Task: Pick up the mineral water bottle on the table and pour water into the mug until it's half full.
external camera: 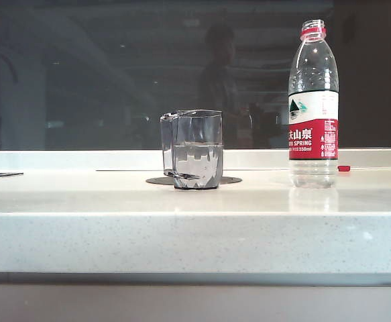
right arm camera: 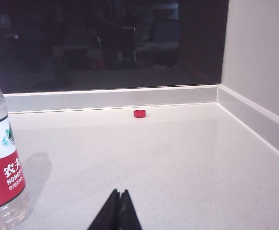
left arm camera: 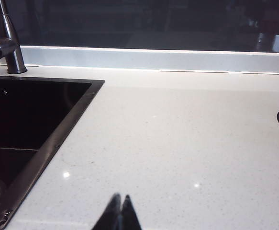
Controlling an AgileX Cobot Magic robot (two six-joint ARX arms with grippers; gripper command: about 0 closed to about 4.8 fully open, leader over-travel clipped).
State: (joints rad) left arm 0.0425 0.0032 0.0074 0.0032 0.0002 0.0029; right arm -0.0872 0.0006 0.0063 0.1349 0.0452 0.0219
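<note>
- Hiding from the exterior camera, neither arm appears there; each wrist view shows only the dark tips of its own pincer.
- Left pincer (left arm camera: 120, 211) hangs closed and empty over the white speckled surface (left arm camera: 177, 139), beside a black sink (left arm camera: 24, 120) cut off at the frame edge, with a dark faucet (left arm camera: 7, 43) behind it.
- Right pincer (right arm camera: 117, 208) is also closed, gripping nothing, near the mineral water bottle (right arm camera: 0, 167), which that view crops to one side.
- Standing upright and uncapped on the right of the surface, the clear bottle (external camera: 313, 107) has a red neck ring; its water level is hard to judge.
- Its red, white and green label reads "SPRING" under Chinese characters; smaller print is illegible.
- A red cap (right arm camera: 139, 113) lies behind it near the back ledge.
- A faceted glass mug (external camera: 192, 149) sits mid-surface just in front of a dark disc (external camera: 229, 180), about half full of water (external camera: 195, 164).
</note>
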